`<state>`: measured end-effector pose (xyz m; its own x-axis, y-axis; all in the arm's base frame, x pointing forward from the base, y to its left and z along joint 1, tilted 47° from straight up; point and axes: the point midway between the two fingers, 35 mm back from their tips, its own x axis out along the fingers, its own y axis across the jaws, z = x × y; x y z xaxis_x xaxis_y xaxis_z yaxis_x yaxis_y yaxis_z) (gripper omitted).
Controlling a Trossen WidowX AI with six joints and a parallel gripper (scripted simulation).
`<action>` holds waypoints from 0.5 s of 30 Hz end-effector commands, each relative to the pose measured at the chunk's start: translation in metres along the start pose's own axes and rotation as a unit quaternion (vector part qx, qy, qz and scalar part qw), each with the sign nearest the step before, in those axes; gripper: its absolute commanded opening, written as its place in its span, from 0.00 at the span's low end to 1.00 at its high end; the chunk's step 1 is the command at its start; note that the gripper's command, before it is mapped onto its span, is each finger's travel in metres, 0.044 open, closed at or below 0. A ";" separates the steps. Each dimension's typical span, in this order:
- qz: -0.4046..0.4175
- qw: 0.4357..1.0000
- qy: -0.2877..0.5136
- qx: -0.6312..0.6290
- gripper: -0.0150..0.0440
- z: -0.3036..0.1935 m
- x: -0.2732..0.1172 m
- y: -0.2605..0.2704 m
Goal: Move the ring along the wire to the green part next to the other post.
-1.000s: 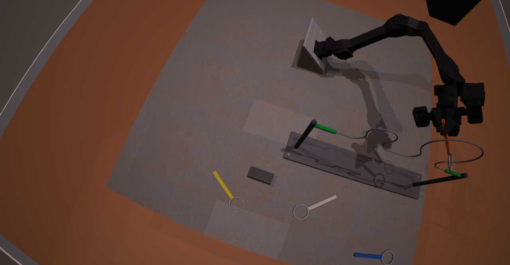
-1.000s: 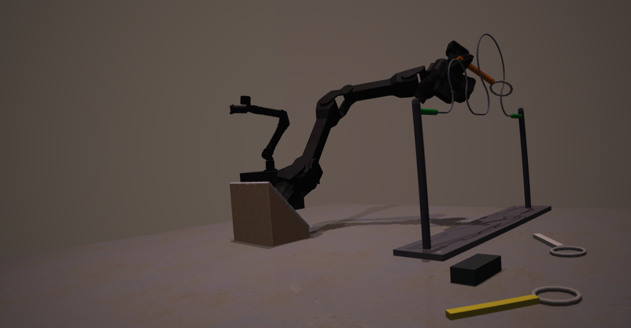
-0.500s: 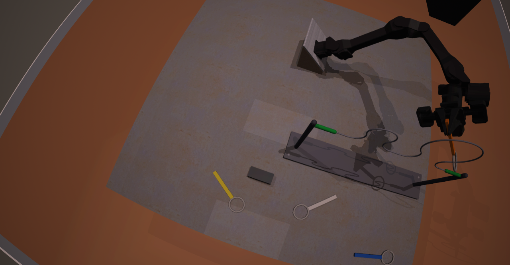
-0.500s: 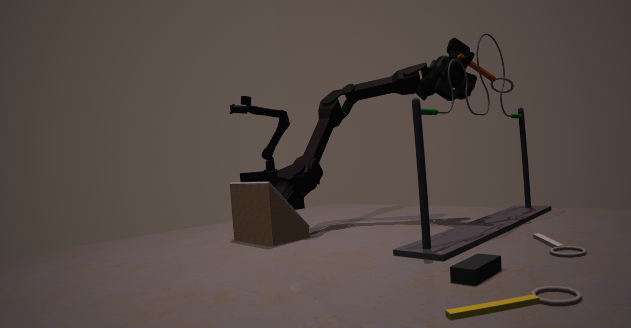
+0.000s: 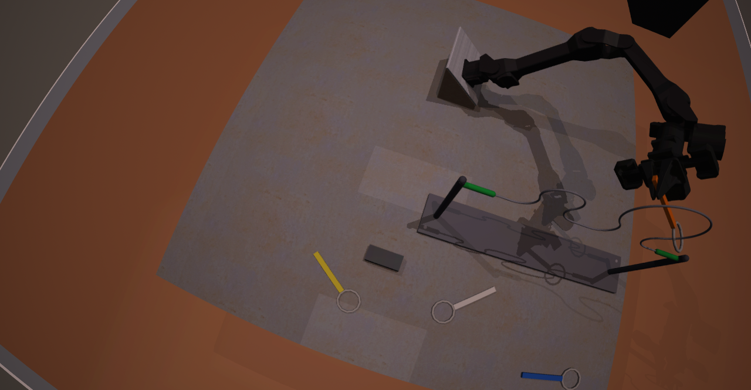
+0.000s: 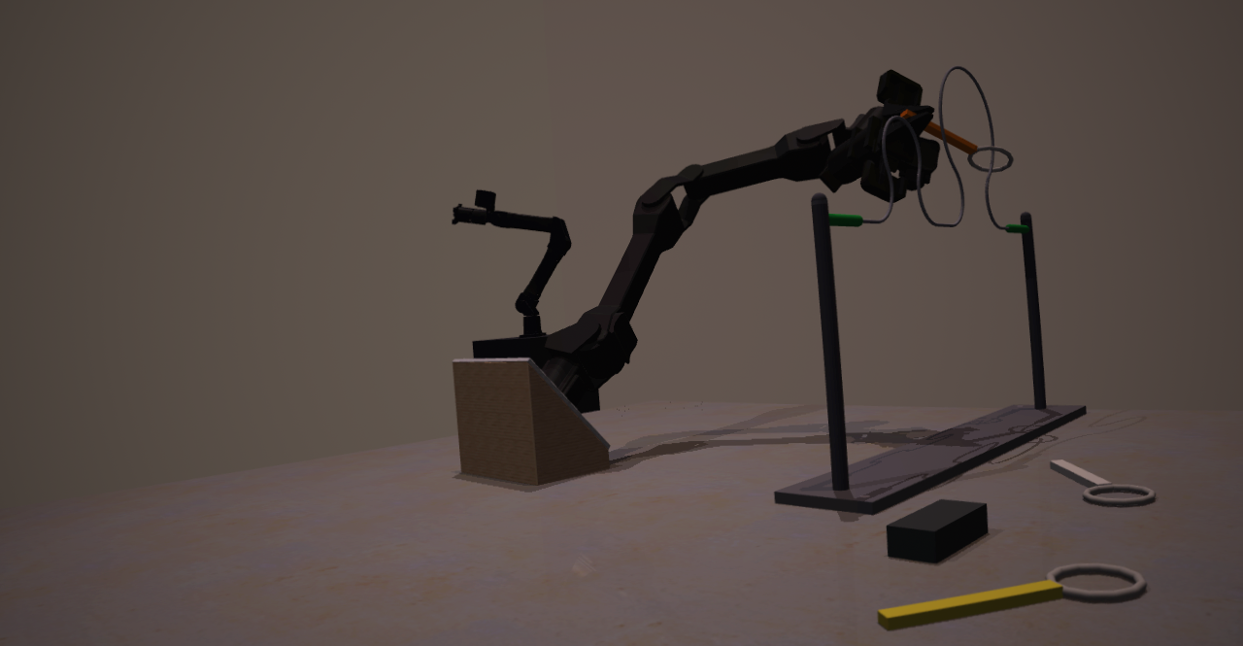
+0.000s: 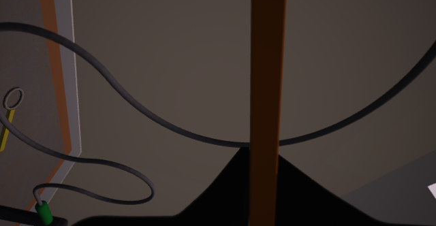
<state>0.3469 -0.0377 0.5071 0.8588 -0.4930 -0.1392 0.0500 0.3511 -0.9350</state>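
My gripper [image 5: 659, 193] [image 6: 926, 113] [image 7: 254, 155] is shut on the orange handle [image 5: 668, 213] [image 6: 953, 136] [image 7: 267, 83]. The ring [image 5: 682, 238] [image 6: 1011, 160] at its end is around the grey wire [image 5: 711, 224] [image 6: 958, 68] [image 7: 204, 139], on the rising stretch above the right-hand green part [image 5: 666, 254] [image 6: 1017, 228]. The ring is outside the wrist view, and any contact with the wire cannot be told. The other green part [image 5: 479, 189] [image 6: 845, 220] [image 7: 44, 213] is beside the left-hand post [image 5: 449, 199] [image 6: 829, 337].
The right-hand post [image 5: 645, 265] [image 6: 1033, 312] is beyond the ring. Wire loops rise near my gripper. A black block [image 5: 384, 258] [image 6: 936, 530], yellow handle [image 5: 328, 272] [image 6: 969, 604], white handle [image 5: 475, 298] [image 6: 1077, 471] and blue handle [image 5: 541, 376] lie below. A small dark arm [image 6: 547, 268] stands behind.
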 end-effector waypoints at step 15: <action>0.052 0.994 -0.001 0.099 0.00 0.002 0.003 0.009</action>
<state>0.3476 -0.0348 0.5015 0.8659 -0.4529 -0.2124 0.0623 0.5189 -0.8526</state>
